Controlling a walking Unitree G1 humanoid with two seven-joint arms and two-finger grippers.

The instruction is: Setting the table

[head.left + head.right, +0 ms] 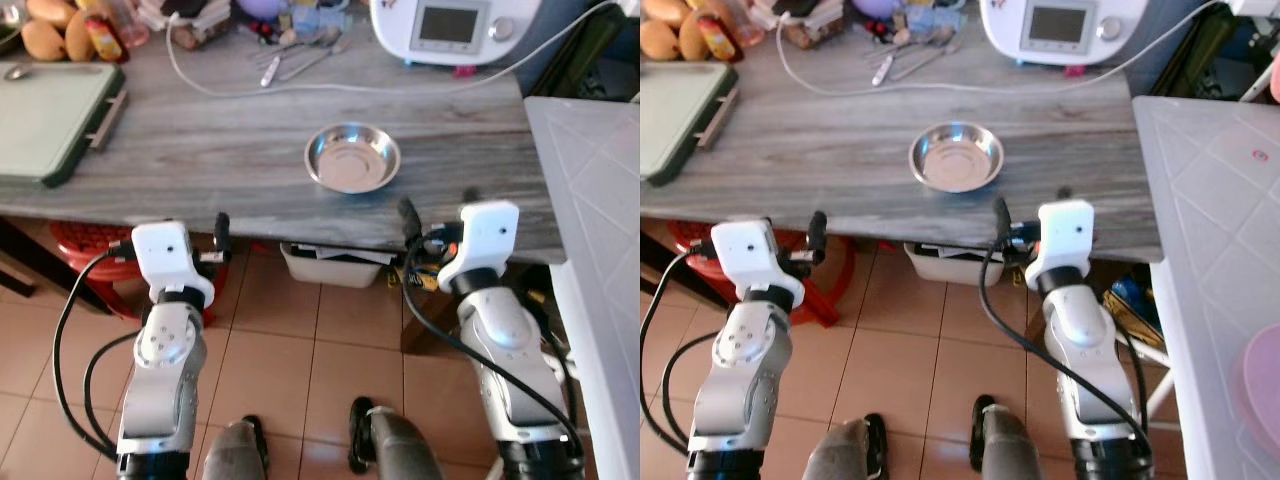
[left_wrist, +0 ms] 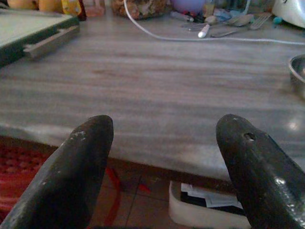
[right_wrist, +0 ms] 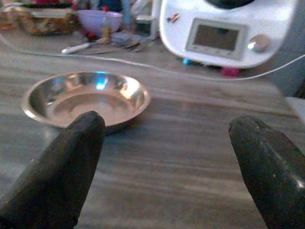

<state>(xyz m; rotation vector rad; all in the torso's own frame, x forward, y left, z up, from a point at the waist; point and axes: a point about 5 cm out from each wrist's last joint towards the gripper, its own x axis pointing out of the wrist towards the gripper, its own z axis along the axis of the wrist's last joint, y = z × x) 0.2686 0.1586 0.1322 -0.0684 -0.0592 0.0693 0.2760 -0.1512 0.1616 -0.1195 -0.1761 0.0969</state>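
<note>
- I stand in front of the table (image 1: 200,150), and both my arms are raised just at its near edge.
- My left claw (image 1: 222,240) is at about 8 o'clock from the bowl (image 1: 352,157); its fingers (image 2: 76,162) are spread wide and hold nothing.
- My right claw (image 1: 437,222) is at about 5 o'clock from the bowl, also wide and empty, with one finger (image 3: 62,167) pointing just beside the bowl's rim.
- The bowl is a shallow steel one. It sits upright and empty near the front edge of the table, between my two claws but a little closer to the right one.
- At 12 o'clock from the bowl lie spoons (image 1: 300,50) and a white cable (image 1: 300,90); at 1 o'clock stands a white machine (image 1: 450,30); at 9 o'clock lies a green tray (image 1: 50,120).
- I judge that the bowl is already set and the step in hand is to bring the next piece, probably the cutlery.
- For this I must lean or step forward, reach over the bowl without touching it, and keep away from the cable.
</note>
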